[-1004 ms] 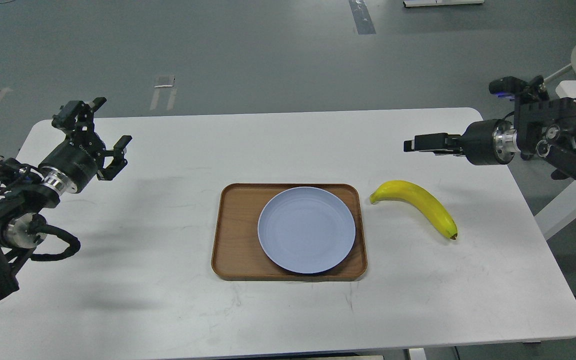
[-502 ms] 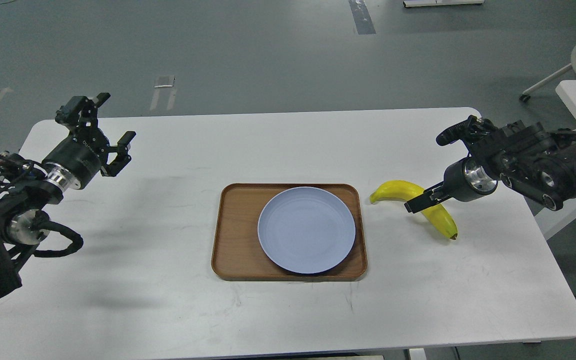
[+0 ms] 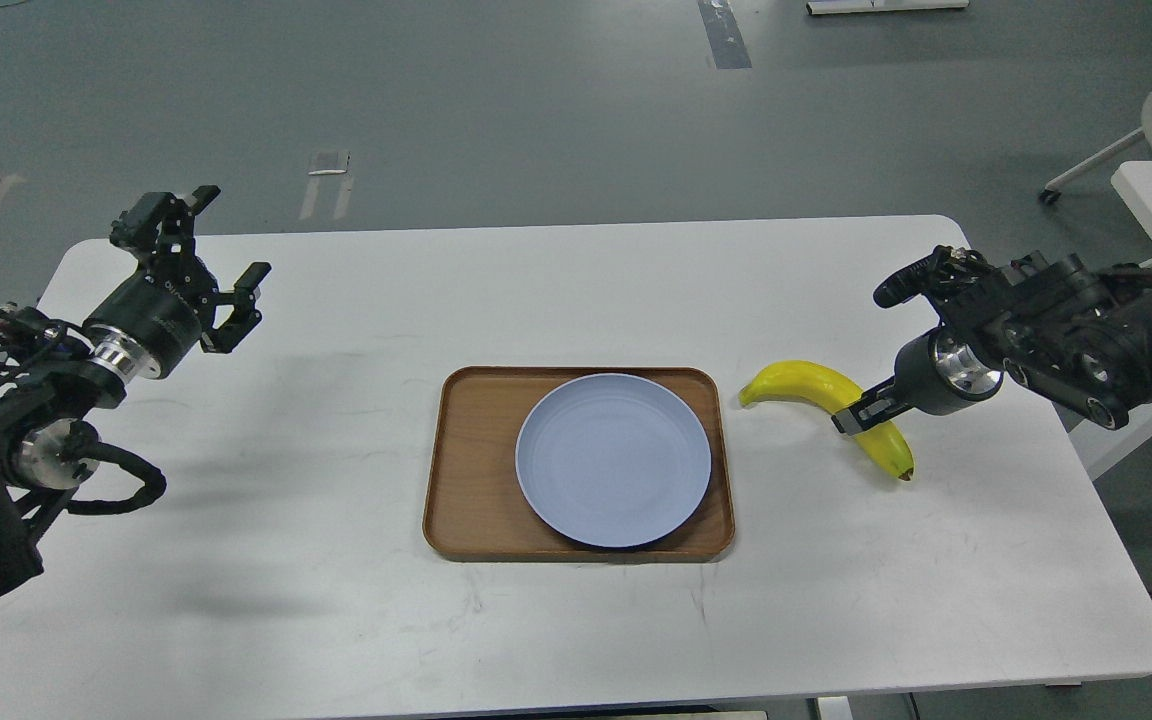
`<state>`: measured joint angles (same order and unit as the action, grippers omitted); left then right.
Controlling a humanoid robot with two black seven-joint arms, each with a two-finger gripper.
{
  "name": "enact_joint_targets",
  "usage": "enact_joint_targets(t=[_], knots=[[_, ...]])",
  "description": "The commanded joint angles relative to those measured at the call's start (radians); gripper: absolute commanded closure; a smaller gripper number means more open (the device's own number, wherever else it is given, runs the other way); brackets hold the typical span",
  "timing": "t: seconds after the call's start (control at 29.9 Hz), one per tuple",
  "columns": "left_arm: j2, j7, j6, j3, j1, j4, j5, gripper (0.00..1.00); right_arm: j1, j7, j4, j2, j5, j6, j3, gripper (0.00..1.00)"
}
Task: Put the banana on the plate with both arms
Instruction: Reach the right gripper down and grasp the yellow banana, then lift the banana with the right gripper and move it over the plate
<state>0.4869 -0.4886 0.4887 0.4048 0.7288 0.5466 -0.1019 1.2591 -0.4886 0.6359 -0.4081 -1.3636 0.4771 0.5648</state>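
Left pincer (image 3: 221,255) spread, right pincer (image 3: 851,417) low

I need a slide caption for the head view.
Right pincer is over the banana beside the empty blue plate on its wooden tray.

Right end effector (image 3: 854,418): seen dark and nearly end-on over the banana (image 3: 806,383); its two fingers can't be told apart, nor whether they touch the fruit. It hides a short stretch of the banana's middle.

Plate (image 3: 613,460): covers much of the wooden tray (image 3: 471,470), including part of its near rim.

Both arms run out of frame, left one at the left edge, right one at the right edge.

Surface (image 3: 336,600): near edge partly cut off by the bottom of the view.
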Motion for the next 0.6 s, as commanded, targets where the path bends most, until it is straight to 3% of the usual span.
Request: enact_joint_targets(t=[0.0,0.27,0.57], knots=[[-0.001,0.0,0.0,0.002,0.001,0.0,-0.001,0.02,0.049,0.0,0.04,-0.026,0.001,0.001,0.0,0.84],[-0.001,0.0,0.0,0.002,0.004,0.001,-0.001,0.02,0.236,0.0,0.234,-0.066,0.02,0.012,-0.011,0.83],[-0.002,0.0,0.0,0.002,0.011,0.001,-0.001,0.02,0.226,0.0,0.234,0.164,0.17,0.012,0.006,0.82]])
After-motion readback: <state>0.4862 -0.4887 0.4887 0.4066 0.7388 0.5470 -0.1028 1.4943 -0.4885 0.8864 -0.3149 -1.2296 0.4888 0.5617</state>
